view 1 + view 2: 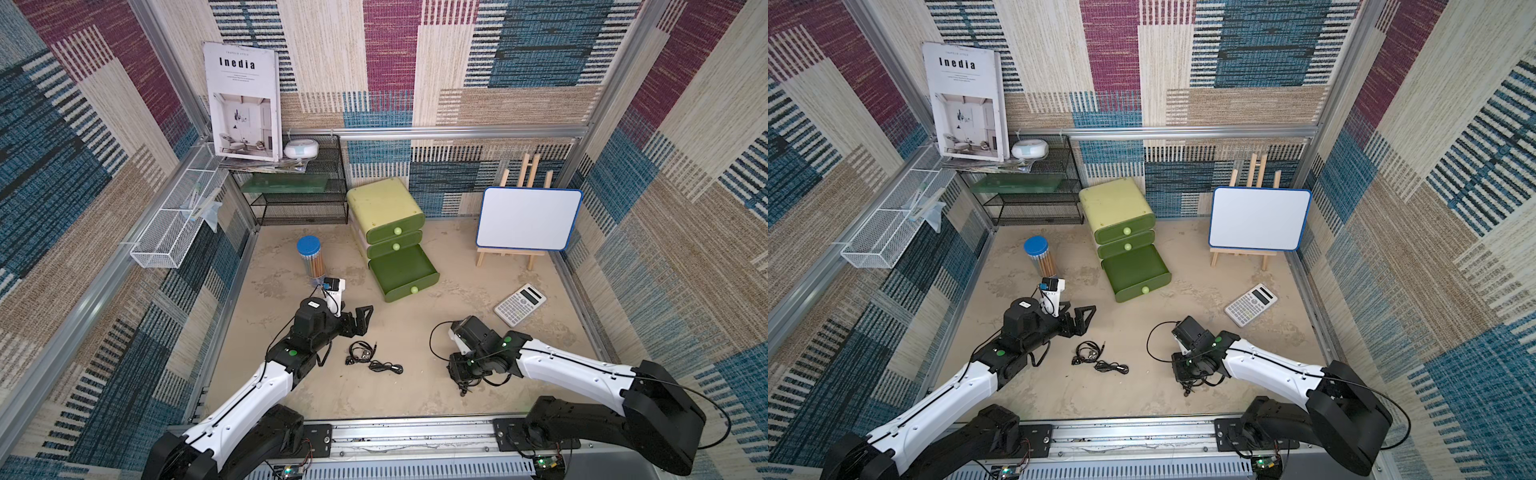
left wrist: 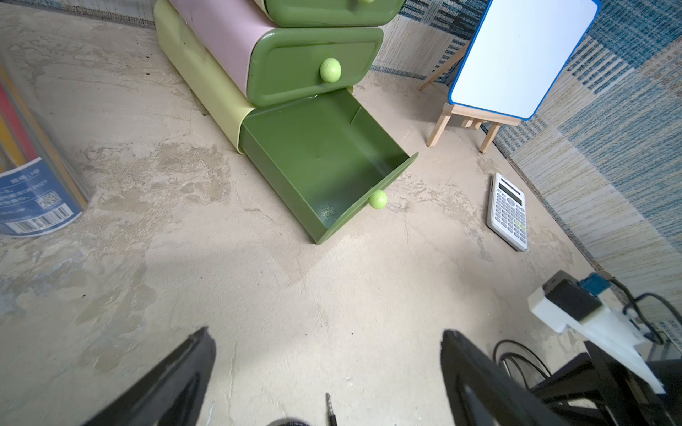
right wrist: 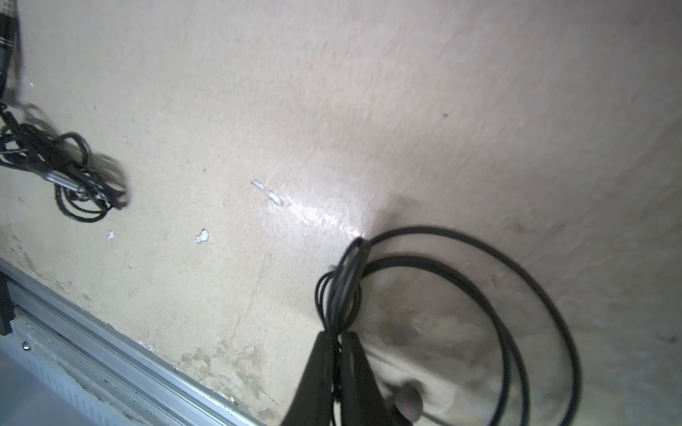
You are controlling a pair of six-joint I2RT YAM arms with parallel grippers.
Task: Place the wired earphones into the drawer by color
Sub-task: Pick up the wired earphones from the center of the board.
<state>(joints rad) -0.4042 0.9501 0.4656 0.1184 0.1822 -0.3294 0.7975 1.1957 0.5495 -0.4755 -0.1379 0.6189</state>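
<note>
Green bottom drawer point(image 2: 321, 155) open and empty, nothing sorted yet. Right pincer point(image 3: 336, 333) clamped on a black earphone bundle point(image 3: 341, 280) low over the table point(image 3: 332, 110) — two more black bundles point(image 1: 358, 352) loose mid-table; left pincer point(image 2: 326, 332) wide open, empty.

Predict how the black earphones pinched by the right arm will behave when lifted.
Probably floppy: the black earphones are thin coiled cable, so loops should sag and swing. Likely light: just thin wire and a small earbud. The right gripper, jaws shut, pinches only a few strands, so the coil may unravel or slip.
</note>
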